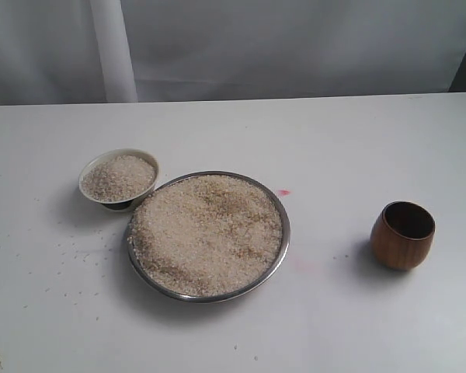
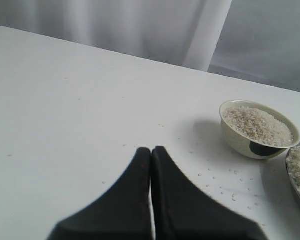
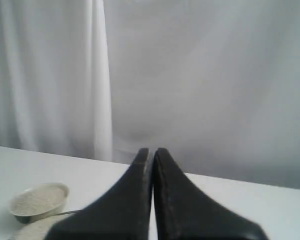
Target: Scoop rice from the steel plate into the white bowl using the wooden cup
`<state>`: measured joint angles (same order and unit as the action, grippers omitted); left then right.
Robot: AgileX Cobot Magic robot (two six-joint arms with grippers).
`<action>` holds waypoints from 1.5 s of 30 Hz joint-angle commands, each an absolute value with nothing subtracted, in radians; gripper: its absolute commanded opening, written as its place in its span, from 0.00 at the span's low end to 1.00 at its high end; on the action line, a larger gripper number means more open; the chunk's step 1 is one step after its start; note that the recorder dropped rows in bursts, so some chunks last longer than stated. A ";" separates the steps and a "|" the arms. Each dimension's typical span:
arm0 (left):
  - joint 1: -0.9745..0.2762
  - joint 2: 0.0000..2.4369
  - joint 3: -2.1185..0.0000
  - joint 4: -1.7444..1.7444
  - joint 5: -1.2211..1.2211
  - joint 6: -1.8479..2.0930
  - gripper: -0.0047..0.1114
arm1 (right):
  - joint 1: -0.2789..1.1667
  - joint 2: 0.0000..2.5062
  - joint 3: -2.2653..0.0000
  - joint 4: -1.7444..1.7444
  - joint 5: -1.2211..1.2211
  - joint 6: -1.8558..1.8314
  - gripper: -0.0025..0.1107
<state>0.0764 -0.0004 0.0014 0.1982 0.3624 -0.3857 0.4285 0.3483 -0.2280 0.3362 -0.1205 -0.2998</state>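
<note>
From the exterior view we see neither arm over the work. The steel plate sits near the middle of the counter, heaped almost rim to rim with rice. The white bowl stands just beside the plate's far-left edge, already mounded with grains, and the wooden cup stands upright and empty, well apart from the plate on the right. Loose grains are scattered on the counter to the left.

In the left wrist view our left tool has its black fingers pressed together, holding nothing, above bare counter; the bowl and a sliver of plate rim lie beyond it.

In the right wrist view our right tool is likewise pressed together and empty, pointed toward the curtain, with the bowl and plate edge low in the picture. The cup is not visible here.

We judge the step in hand to be drawing back the right arm, with the scooping done. We should leave the cup where it stands and bring the arms to rest. Since the bowl looks full, no further pour is needed.
</note>
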 commanded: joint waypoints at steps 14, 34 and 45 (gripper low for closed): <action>0.070 0.000 0.000 0.193 0.356 -0.389 0.04 | 0.250 0.094 -0.105 0.000 -0.064 -0.314 0.02; 0.070 0.000 0.000 0.193 0.356 -0.389 0.04 | 0.250 0.000 0.000 -0.009 0.153 -0.307 0.02; 0.070 0.000 0.000 0.193 0.356 -0.389 0.04 | 0.250 0.000 0.000 -0.007 0.211 -0.305 0.02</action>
<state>0.0764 -0.0004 0.0014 0.1982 0.3624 -0.3857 0.2550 0.0056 -0.0025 0.0000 0.2072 -0.3105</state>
